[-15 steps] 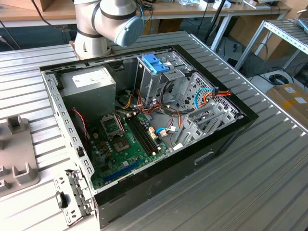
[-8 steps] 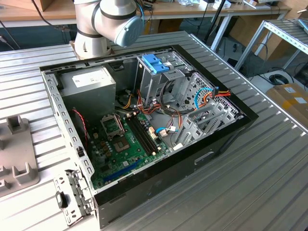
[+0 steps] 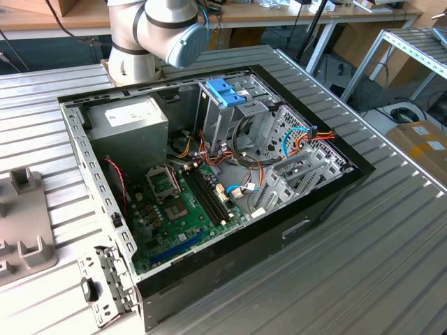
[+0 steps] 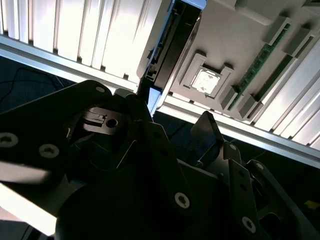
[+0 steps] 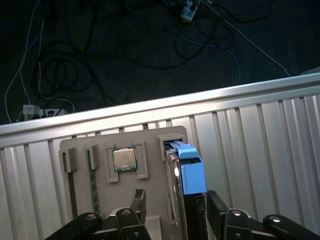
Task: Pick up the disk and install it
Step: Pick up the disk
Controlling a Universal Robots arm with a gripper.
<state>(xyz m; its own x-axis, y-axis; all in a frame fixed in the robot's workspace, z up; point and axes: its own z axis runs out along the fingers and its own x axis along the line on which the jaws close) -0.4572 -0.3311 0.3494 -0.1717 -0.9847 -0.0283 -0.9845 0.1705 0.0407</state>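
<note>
The disk stands on edge in a slot of a grey holder; it is a dark metal slab with a light blue bracket at its upper end. In the second wrist view the disk runs away from me, its blue end nearest. My gripper hangs over it, open. One finger stands well off one face and the other finger sits close by the bracket side. In the second wrist view the gripper straddles the disk's near end.
The holder also carries a processor chip and memory sticks, and shows at the exterior view's left. An open computer case lies on the ribbed metal table, with a power supply and a blue caddy handle.
</note>
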